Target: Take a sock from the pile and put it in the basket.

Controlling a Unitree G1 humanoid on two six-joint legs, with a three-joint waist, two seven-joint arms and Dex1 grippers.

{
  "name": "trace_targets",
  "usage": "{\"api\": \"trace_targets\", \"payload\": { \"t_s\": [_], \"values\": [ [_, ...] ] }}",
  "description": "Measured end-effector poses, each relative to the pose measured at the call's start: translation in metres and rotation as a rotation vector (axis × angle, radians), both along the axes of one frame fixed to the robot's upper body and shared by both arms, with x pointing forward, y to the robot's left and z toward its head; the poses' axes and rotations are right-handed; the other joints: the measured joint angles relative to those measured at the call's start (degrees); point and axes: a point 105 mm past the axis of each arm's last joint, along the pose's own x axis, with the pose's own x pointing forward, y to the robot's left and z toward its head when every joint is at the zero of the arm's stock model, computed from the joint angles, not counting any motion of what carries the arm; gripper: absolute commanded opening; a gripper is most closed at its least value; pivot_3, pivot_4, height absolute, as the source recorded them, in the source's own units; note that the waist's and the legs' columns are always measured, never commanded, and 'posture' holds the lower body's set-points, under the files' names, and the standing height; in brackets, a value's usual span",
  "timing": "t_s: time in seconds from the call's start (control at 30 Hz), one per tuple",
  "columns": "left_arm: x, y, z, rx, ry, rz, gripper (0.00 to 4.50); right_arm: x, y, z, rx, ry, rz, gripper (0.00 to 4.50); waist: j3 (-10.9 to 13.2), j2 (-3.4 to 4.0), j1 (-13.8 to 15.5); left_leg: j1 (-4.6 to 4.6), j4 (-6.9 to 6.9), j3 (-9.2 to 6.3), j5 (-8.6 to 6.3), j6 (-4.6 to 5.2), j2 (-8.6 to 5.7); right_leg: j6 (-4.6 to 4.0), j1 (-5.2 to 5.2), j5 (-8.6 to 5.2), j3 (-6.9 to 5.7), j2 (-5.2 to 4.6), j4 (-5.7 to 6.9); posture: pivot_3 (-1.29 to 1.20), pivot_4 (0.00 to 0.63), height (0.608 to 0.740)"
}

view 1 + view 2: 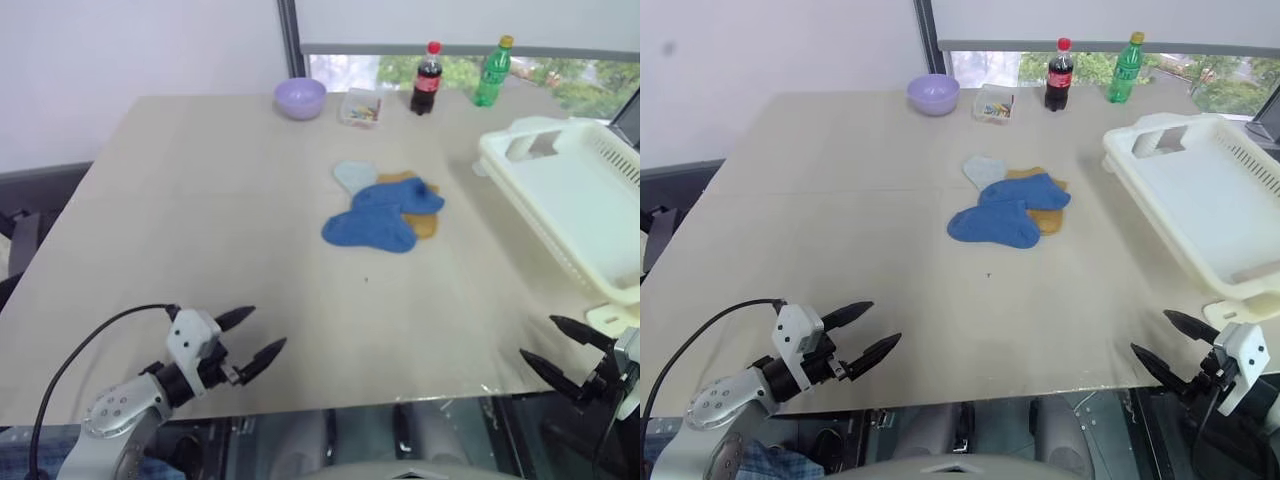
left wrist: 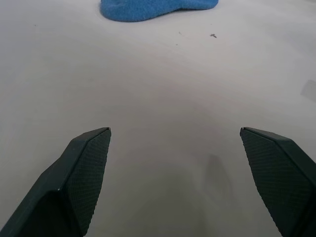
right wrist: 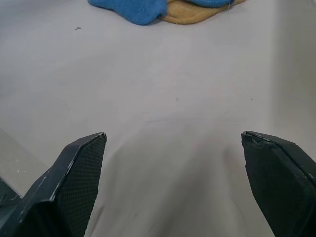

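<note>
Royal-blue knit tops the pile [image 1: 385, 212], soft and flat mid-table over mustard and pale-blue socks, long axis slanting toward the basket [image 1: 572, 200], rigid slotted cream plastic at your right. Both grippers, left [image 1: 250, 340] and right [image 1: 562, 352], hang at the near edge, fingers spread wide, empty. Judgement: neither is clearly nearer.
</note>
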Motion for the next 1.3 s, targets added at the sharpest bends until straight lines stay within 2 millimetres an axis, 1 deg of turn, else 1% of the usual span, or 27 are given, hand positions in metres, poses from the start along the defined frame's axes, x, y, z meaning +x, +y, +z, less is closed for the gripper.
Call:
{"api": "trace_targets", "payload": {
  "t_s": [0.07,0.13,0.27,0.47,0.8,1.03,1.1,1.13,1.2,1.27,1.3],
  "values": [
    [-0.003,0.001,-0.002,0.001,0.005,0.006,4.50,0.003,0.001,0.002,0.001,-0.010,0.010,4.46,0.01,-0.02,0.06,-0.08,0.00,0.01,0.00,0.01,-0.02,0.00,-0.07,0.00,0.02,0.00,0.00,0.00,0.150,0.740],
    [-0.012,0.002,-0.002,0.000,-0.007,0.022,4.50,0.012,0.004,0.007,0.002,-0.034,0.037,4.46,0.07,-0.11,-0.66,-0.04,0.00,0.18,0.00,0.02,0.00,0.00,-0.09,0.01,0.18,0.03,0.00,0.00,0.150,0.740],
    [-0.013,0.001,0.000,-0.005,-0.039,0.039,4.50,0.021,0.008,0.012,0.005,-0.051,0.063,4.46,0.11,-0.23,-0.10,0.00,0.02,0.11,0.00,0.03,-0.02,0.01,-0.08,0.01,0.09,0.02,0.04,0.00,0.150,0.740],
    [-0.014,0.002,0.000,-0.002,-0.056,0.044,4.50,0.022,0.011,0.011,0.016,-0.031,0.069,4.46,0.11,-0.23,0.77,-0.02,0.02,0.16,0.00,0.03,-0.01,0.01,-0.09,0.01,0.12,0.03,0.03,0.00,0.150,0.740],
    [-0.011,0.000,0.003,-0.004,-0.081,0.034,4.50,0.024,0.014,0.012,0.019,-0.024,0.065,4.46,0.11,-0.23,0.79,-0.01,0.02,0.18,0.00,0.03,-0.01,0.01,-0.09,0.01,0.14,0.08,0.03,0.00,0.150,0.740],
    [-0.005,-0.001,0.006,-0.008,-0.099,0.019,4.50,0.027,0.019,0.016,0.018,-0.033,0.068,4.46,0.11,-0.23,0.79,0.00,0.03,0.20,0.00,0.03,-0.02,0.01,-0.09,0.01,0.15,0.09,0.04,0.00,0.150,0.740],
    [0.000,-0.004,0.011,-0.030,-0.111,0.001,4.50,0.033,0.023,0.016,0.006,-0.024,0.064,4.46,0.11,-0.23,0.80,0.00,0.05,0.19,0.00,0.03,-0.03,0.01,-0.08,0.02,0.14,0.11,0.08,0.00,0.150,0.740],
    [0.004,-0.005,0.017,-0.040,-0.117,-0.029,4.50,0.043,0.030,0.019,-0.007,-0.042,0.068,4.46,0.11,-0.23,0.73,0.01,0.11,0.19,0.01,0.03,-0.01,0.00,-0.09,0.03,0.15,0.15,0.13,0.00,0.150,0.740],
    [0.008,-0.006,0.023,-0.053,-0.124,-0.056,4.50,0.053,0.039,0.025,-0.015,-0.074,0.071,4.46,0.09,-0.19,0.67,0.05,0.12,0.19,0.01,0.03,0.00,-0.02,-0.08,0.04,0.16,0.21,0.15,0.00,0.150,0.740],
    [0.013,-0.007,0.034,-0.100,-0.127,-0.095,4.50,0.072,0.056,0.037,-0.003,-0.138,0.056,4.46,0.09,-0.19,0.50,0.06,0.12,0.21,0.01,0.03,0.05,-0.07,-0.09,0.07,0.20,0.38,0.15,0.00,0.150,0.740],
    [0.015,-0.007,0.039,-0.116,-0.132,-0.107,4.50,0.080,0.064,0.039,0.006,-0.149,0.052,4.46,0.10,-0.20,0.45,0.05,0.12,0.19,0.01,0.03,0.08,-0.08,-0.09,0.08,0.20,0.44,0.15,0.00,0.150,0.740]
  ]
}}
